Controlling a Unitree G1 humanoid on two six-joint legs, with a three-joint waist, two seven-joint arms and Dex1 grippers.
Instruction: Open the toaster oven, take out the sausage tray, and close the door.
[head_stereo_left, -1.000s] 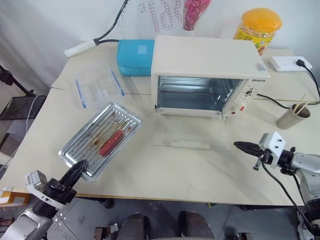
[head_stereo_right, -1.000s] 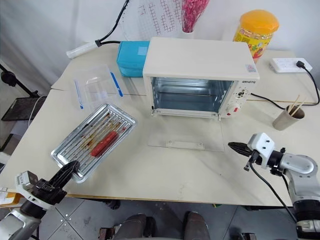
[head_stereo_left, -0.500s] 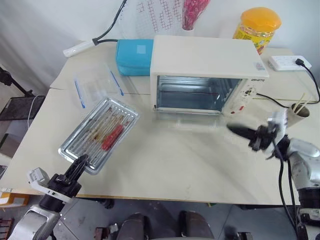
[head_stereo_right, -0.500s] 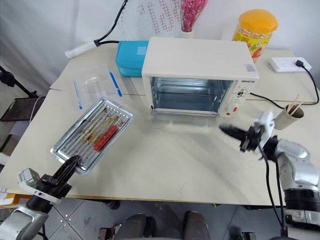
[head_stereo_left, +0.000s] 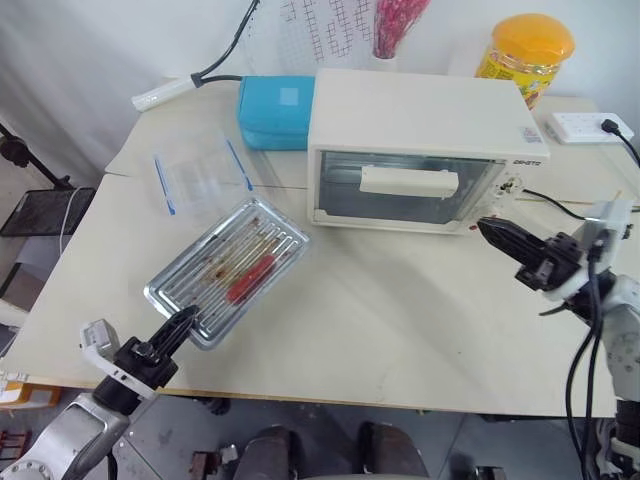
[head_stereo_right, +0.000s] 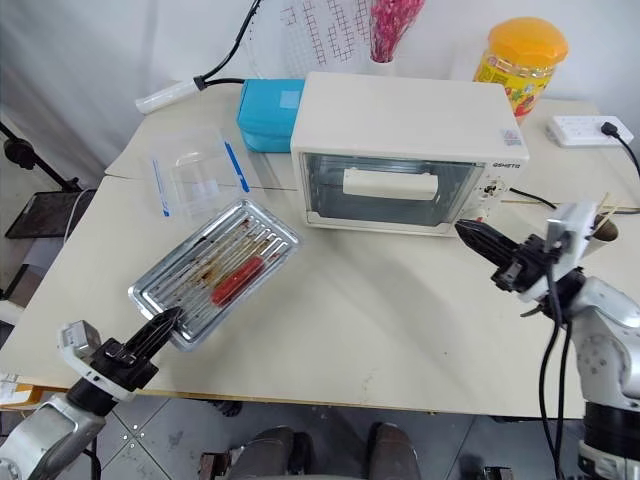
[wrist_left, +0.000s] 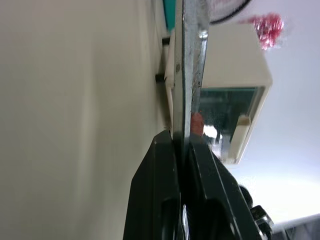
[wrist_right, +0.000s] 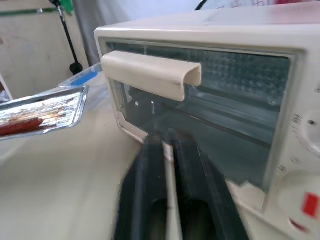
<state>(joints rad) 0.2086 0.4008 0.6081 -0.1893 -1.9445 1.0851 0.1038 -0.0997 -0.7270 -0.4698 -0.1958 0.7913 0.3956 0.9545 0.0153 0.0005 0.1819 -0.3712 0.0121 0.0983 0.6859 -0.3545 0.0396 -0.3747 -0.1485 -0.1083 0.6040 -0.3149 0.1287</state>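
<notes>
Clamped on the near corner of the sausage tray (head_stereo_right: 215, 270), the left gripper (head_stereo_right: 160, 328) sits at the table's (head_stereo_right: 400, 340) near edge, its two black fingers (wrist_left: 165, 200) pressed together on the thin metal rim; in the left wrist view the rim runs straight up between them. That tray lies slantwise in front of the toaster oven (head_stereo_right: 405, 150) and off to its left, its far corner just short of the oven's lower left corner. One small red sausage (head_stereo_right: 236, 282) lies along the ribbed bottom among brown grease stains.

To the oven's right and a little nearer than its front hangs the right gripper (head_stereo_right: 470, 235), pointing toward the oven's lower right corner, close by the red button (wrist_right: 310, 204) on the control panel. Its fingers (wrist_right: 192, 200) stand nearly together with a narrow slit between them and grasp nothing; whether they count as parted or closed I cannot tell.

On the oven itself, the door (head_stereo_right: 385, 190) stands upright against the front, closed, with its wide cream bar handle (head_stereo_right: 390, 183) across the upper glass. Left of the oven, beyond the tray, lies a clear plastic container (head_stereo_right: 195, 175) with blue clips. Touching the oven's left wall toward the back sits a teal box (head_stereo_right: 268, 113). Behind the oven's right end stands a yellow jar (head_stereo_right: 520, 55) with an orange lid, and right of that a white power strip (head_stereo_right: 590, 130).
</notes>
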